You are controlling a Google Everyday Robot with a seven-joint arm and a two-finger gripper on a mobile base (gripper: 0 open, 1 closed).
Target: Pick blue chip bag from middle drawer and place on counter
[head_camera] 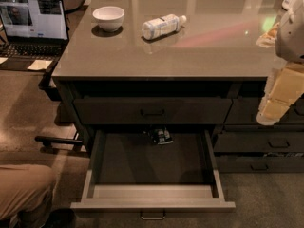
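Claw (269, 113) is at the far rt edge of view, at the low end of the arm (284, 87). It hangs in front of the rt-hand drawer fronts (280, 144), well above counter level. Apart or together: can't tell from this angle. It's well apart from the chip bag (159, 137) and off to the rt of the pulled-out drawer (152, 192).

Chip bag is small, dark blue w/ pale markings. It lies on the dark floor at the very back of the drawer, approx mid-width, just under the closed drawer front (199, 110) above. Whether it touches the back wall, can't tell.

Drawer is pulled fully out toward the camera, w/ pale grey inner walls and a silver loop handle (153, 216) at the front centre. The closed front above it has a black handle (152, 112).

Counter (204, 51) is a glossy grey-brown top w/ light reflections. A white bowl (109, 17) stands upright near the back left. Just rt of it a clear bottle (163, 26) w/ a white label lies on its side, cap pointing rt. The two are near each other but not touching.

Left of the counter, on a lower surface, an open laptop (32, 23) has its screen lit, and a pale note (39, 64) lies by its front edge. Bottom left corner shows a knee (23, 189) in tan trousers.
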